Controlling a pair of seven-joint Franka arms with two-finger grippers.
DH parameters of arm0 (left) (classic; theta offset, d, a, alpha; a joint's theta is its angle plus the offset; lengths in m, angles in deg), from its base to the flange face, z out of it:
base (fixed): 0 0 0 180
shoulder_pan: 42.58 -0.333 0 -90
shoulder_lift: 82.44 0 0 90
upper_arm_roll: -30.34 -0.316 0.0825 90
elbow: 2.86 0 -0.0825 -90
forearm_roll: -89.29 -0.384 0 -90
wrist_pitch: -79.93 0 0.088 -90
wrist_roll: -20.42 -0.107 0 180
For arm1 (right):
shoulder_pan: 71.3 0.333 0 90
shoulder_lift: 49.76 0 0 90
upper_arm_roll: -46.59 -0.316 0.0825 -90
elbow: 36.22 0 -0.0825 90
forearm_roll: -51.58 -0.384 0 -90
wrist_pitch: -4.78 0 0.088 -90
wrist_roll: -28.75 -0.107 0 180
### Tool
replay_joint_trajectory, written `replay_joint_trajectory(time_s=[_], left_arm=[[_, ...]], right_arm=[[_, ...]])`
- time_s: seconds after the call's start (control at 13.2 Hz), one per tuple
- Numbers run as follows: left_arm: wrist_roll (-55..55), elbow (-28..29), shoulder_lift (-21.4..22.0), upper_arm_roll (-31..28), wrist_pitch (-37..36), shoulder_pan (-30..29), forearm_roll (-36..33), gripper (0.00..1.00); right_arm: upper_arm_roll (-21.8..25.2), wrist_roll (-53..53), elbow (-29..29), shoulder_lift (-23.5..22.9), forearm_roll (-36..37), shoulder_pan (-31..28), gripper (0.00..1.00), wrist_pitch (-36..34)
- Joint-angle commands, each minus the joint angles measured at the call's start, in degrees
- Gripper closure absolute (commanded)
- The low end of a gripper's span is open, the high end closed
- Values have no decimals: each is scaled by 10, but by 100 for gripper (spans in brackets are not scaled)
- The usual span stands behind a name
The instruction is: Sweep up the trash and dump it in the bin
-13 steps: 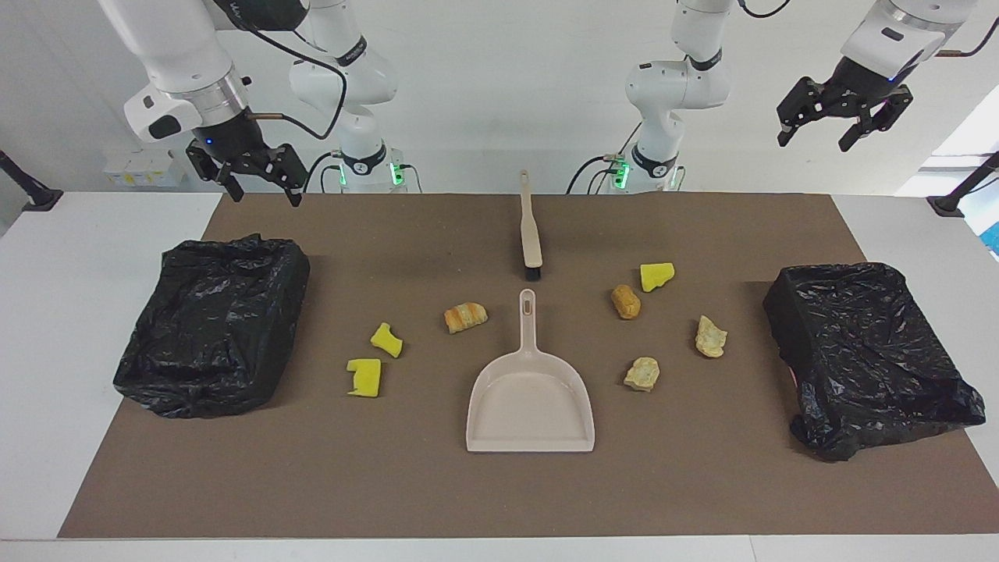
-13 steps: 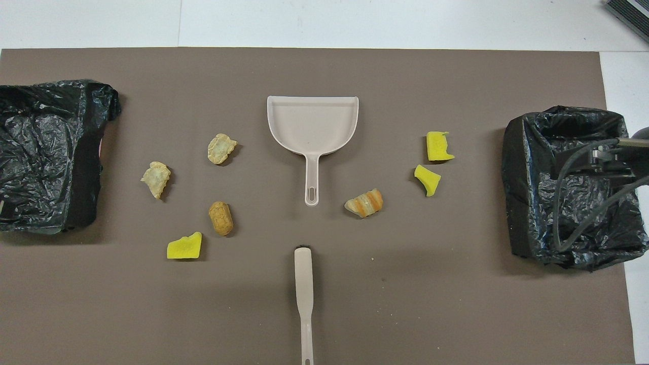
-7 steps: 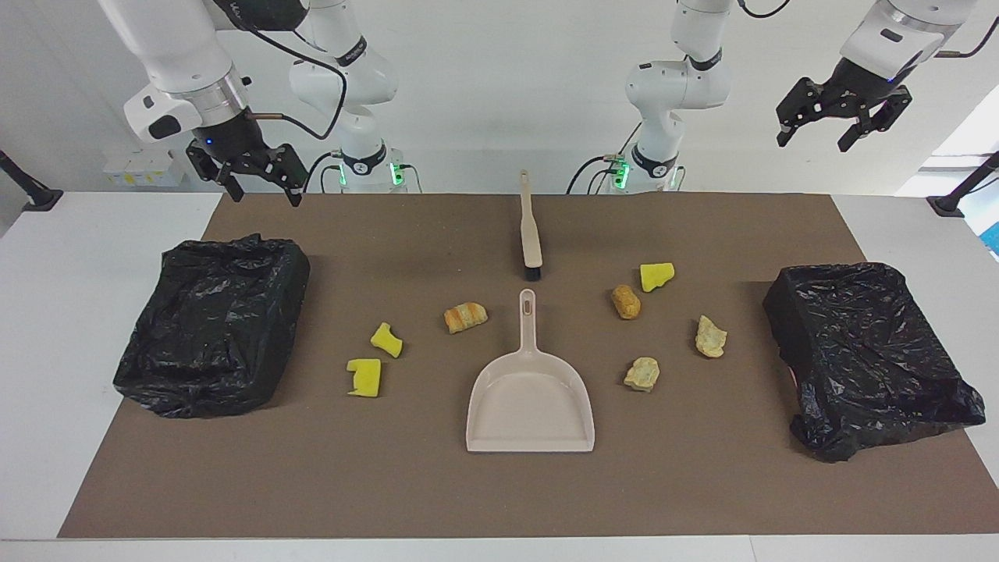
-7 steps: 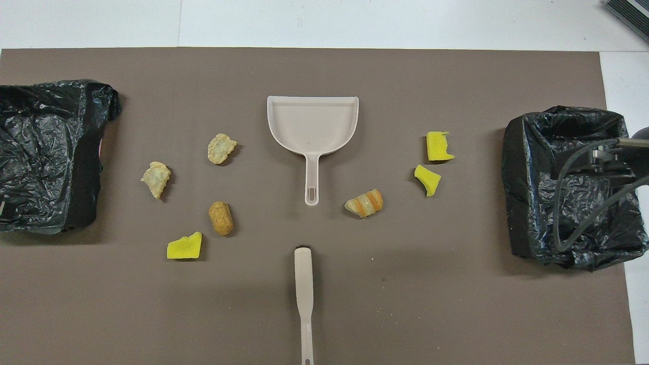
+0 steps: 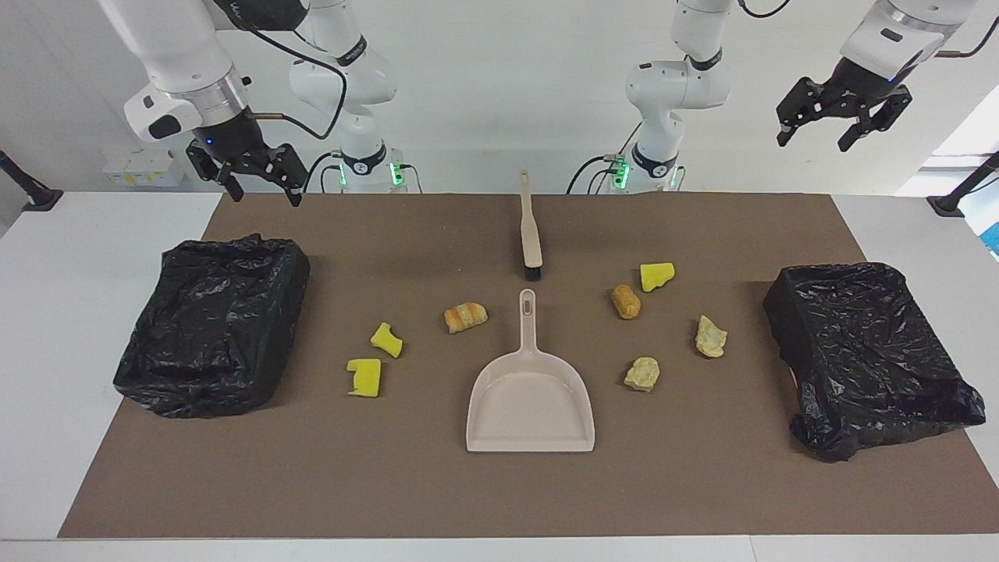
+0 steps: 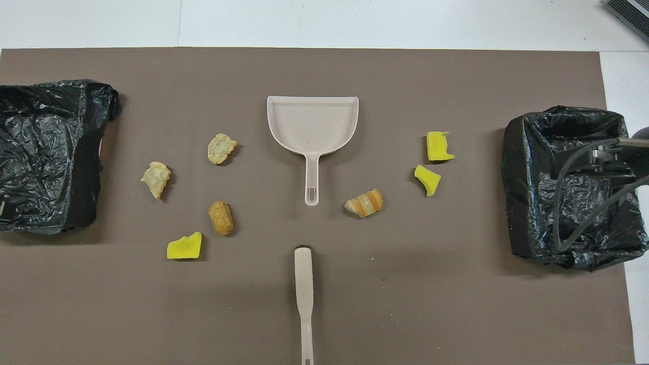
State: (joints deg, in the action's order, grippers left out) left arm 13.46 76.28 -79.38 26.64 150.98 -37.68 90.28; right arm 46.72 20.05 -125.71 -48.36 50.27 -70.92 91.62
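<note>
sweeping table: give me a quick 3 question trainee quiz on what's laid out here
1. True or false: some of the scraps already lie in the dustpan.
2. Which lies nearer to the robots, the brush or the dustpan?
A. brush
B. dustpan
3. How many scraps lie toward the left arm's end of the table, counted from the dustpan? ____

The left gripper and right gripper both hang open in the air, holding nothing.

Key:
1. False, the dustpan is empty.
2. A.
3. Four: one yellow, one brown, two pale.
</note>
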Motion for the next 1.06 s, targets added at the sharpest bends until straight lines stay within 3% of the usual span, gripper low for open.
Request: replay_joint_trajectory(time_s=[0.0, 0.61, 0.99], left_arm=[[-2, 20, 17, 2, 1, 1, -9, 0], [0, 49, 35, 6, 7, 6, -9, 0], [2, 132, 88, 46, 40, 6, -5, 0]], right_arm=[[0, 10, -19, 15, -13, -6, 0, 11], [0, 10, -19, 15, -13, -6, 0, 11], [0, 10, -19, 15, -13, -6, 0, 11]])
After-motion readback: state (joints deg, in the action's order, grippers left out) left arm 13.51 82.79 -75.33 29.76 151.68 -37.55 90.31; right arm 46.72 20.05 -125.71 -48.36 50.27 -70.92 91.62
